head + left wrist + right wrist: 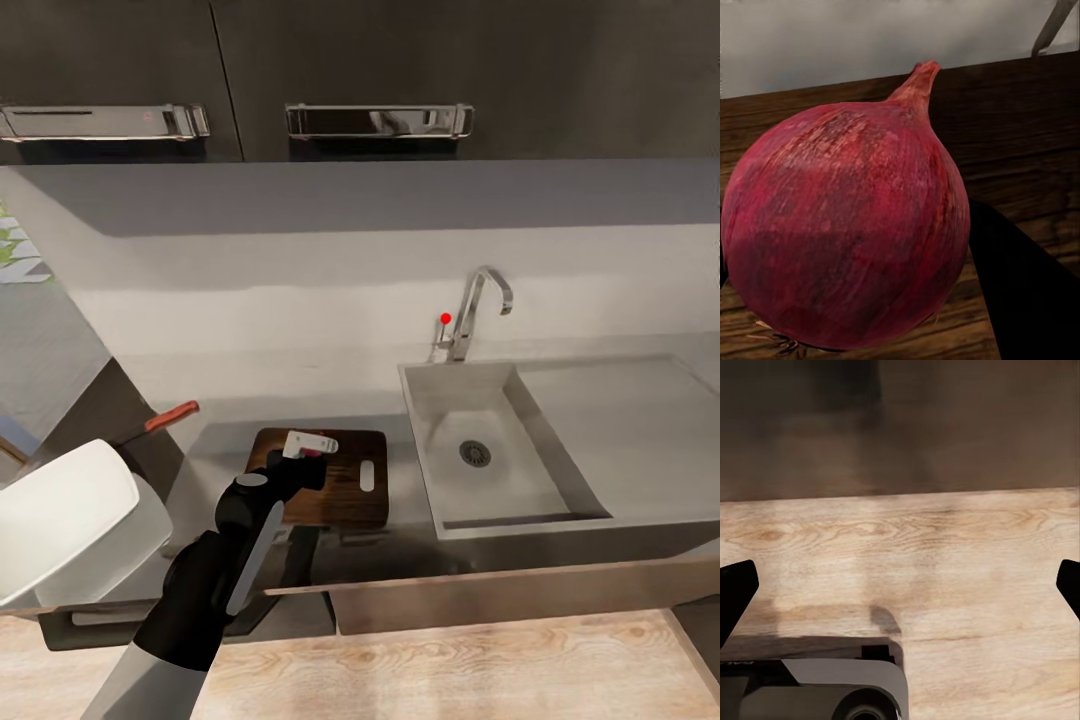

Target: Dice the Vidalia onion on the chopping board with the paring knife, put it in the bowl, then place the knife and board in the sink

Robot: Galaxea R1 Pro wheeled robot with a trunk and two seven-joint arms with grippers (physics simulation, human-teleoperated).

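I've got the onion in the left gripper, held over the chopping board. In the left wrist view the red-purple bulb sits right up against the camera with board grain behind and below it; I can't tell whether it touches the wood yet. One dark finger shows beside it, so I read the gripper as clamped on the onion.

The sink is bare down to its drain, so the take-out step looks done and I'm on the set-down onto the board. The paring knife lies on the surface to the left of the board, handle end pointing away toward the wall. The white bowl is at the near left corner.

The right gripper hangs over the wooden floor, fingertips spread wide, nothing between them.

Next move as I judge it: lower, release the onion in the middle of the board clear of the handle slot, then go for the knife. A round bulb may roll on release.
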